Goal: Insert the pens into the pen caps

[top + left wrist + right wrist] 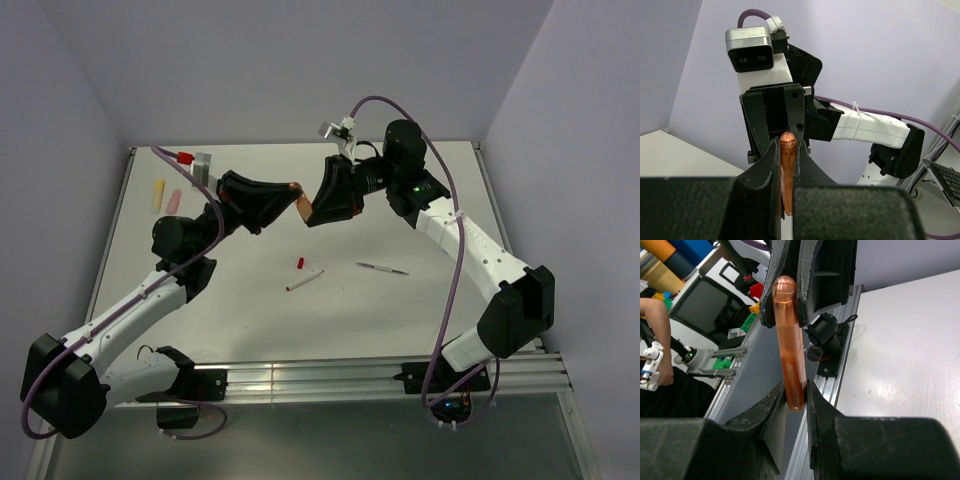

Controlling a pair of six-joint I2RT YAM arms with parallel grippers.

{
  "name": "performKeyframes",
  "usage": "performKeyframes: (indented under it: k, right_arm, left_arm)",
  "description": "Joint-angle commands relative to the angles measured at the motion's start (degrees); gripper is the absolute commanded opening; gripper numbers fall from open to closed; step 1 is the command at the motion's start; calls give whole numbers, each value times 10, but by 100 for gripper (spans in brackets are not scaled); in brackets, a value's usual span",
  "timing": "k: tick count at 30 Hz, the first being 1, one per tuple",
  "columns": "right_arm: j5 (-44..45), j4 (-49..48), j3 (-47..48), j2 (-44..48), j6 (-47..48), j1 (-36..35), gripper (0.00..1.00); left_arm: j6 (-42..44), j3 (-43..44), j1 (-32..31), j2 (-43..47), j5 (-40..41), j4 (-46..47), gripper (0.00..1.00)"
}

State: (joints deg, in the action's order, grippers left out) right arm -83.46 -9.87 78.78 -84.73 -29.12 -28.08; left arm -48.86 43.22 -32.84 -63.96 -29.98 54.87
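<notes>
One orange pen: a translucent plastic tube with one end rounded.

Location: in the air above the table, bridging the two grippers and well apart from the other stock.

Hold: the left gripper is clenched on one end and the right gripper on the other, each with its jaws pressed against the barrel. No seam shows clearly, so I cannot tell whether a cap is already seated.

Handling, as judged:
- Light and stiff.
- Smooth and round-sided, so it is likely to twist or slide lengthwise between flat pads when pushed end-on.
- Looks thin-walled, so it wants a firm grip, not a crushing one.

Best purchase: across the barrel, a little back from the mating end, with the axis in line with the opposing jaws.

Also on the table:
- A red cap just beside a white stick pen.
- A thin grey pen near these, to the right.
- A yellow pen and a pink pen, side by side at the far left.
</notes>
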Motion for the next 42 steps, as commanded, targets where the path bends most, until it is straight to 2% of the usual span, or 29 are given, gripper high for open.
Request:
performKeyframes:
  k: [1, 7, 13, 18, 25, 29, 32, 34, 36, 39, 42]
  right_arm:
    - [109, -166, 100, 27, -28, -8, 0]
    - [107, -161, 48, 43, -16, -7, 0]
    - [114, -158, -34, 61, -1, 0, 0]
    - [120, -150, -60, 64, 6, 0, 13]
    - [126, -116, -84, 65, 38, 0, 23]
    - [132, -68, -93, 66, 75, 0, 38]
    - [152, 4, -90, 69, 137, 0, 51]
    - [164, 68, -86, 71, 190, 0, 56]
    - [178, 123, -83, 74, 235, 0, 70]
    - [199, 192, -80, 75, 285, 0, 86]
    - [210, 220, -93, 80, 316, 3, 93]
  left_arm:
    - [39, -77, -50, -63, -185, -267, 0]
    - [90, -8, -34, -65, -181, -316, 0]
    - [126, 101, 44, -80, -192, -361, 0]
    - [134, 140, 63, -83, -198, -361, 0]
    - [124, 151, 81, -81, -175, -344, 0]
    - [141, 179, 104, -89, -171, -365, 0]
    - [152, 199, 126, -99, -175, -381, 0]
    - [162, 217, 138, -108, -179, -407, 0]
    - [186, 232, 155, -121, -180, -436, 0]
    - [259, 282, 182, -156, -185, -559, 0]
    - [338, 333, 213, -202, -191, -682, 0]
